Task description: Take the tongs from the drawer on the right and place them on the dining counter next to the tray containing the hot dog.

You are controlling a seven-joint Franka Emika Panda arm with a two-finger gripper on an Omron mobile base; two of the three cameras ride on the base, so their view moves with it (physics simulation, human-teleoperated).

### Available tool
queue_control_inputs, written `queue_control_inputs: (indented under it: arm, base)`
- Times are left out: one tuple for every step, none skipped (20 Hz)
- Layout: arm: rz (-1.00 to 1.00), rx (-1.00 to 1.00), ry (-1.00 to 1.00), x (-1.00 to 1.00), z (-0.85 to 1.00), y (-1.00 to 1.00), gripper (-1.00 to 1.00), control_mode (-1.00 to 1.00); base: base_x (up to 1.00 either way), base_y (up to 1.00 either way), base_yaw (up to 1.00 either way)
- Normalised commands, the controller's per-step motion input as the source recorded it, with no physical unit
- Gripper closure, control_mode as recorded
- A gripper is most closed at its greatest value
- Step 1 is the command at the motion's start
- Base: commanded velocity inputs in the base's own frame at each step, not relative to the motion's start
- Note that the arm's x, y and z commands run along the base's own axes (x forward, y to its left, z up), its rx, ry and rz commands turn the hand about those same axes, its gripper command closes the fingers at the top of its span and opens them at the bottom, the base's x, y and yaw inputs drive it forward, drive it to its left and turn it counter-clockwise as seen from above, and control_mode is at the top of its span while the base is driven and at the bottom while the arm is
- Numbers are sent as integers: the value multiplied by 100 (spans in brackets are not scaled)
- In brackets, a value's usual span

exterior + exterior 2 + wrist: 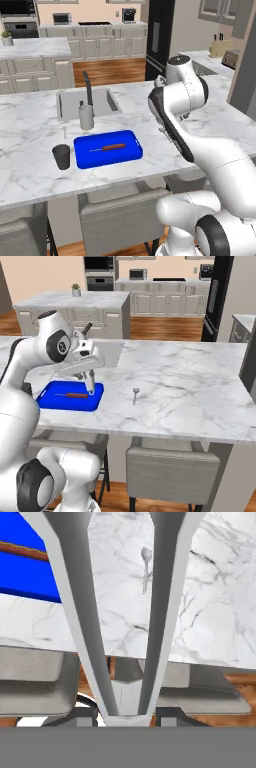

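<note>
- Left base view: the blue tray (108,149) is seen lying flat on the dining counter (30,170), in front of the steel sink (100,102). The hot dog (111,147) lies inside the tray, along its length. A dark cup (62,156) stands just beside the tray's left end, and a grey cup (86,117) stands behind the tray, near the dark tap (88,88).
- Right base view: the gripper (89,376) is held above the counter, to the right of the tray. The tongs (91,383) are clamped in it by their joined end, to the right of the tray and not over its rim. A small silvery spoon (135,393) lies on the marble, to the right and apart from the tray.
- Hand view: the two arms of the tongs (75,612) are seen reaching up the picture, spread apart, joined between the jaws. The jaws are partly closed on that joined end.
</note>
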Motion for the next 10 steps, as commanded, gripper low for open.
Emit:
queue_control_inputs:
  arm:
    - [3, 7, 45, 82, -34, -31, 100, -100]
    - [4, 7, 45, 88, -29, -29, 100, -100]
    - [4, 6, 44, 92, -30, -24, 100, -100]
    - [4, 5, 42, 95, -29, -20, 100, -100]
    - [2, 5, 36, 94, -33, -13, 100, -100]
    - [2, 5, 37, 97, -33, -11, 100, -100]
    - [2, 5, 32, 99, -41, -6, 100, -100]
    - [3, 6, 26, 99, -51, 0, 100, -100]
    - [4, 4, 20, 99, -66, 0, 100, -100]
    - [3, 5, 19, 98, -67, 0, 100, -100]
  base:
    - [0, 0, 0]
    - [0, 0, 0]
    - [0, 0, 0]
    - [0, 0, 0]
    - [0, 0, 0]
    - [0, 0, 0]
    - [0, 0, 0]
    - [0, 0, 0]
    - [0, 0, 0]
    - [0, 0, 0]
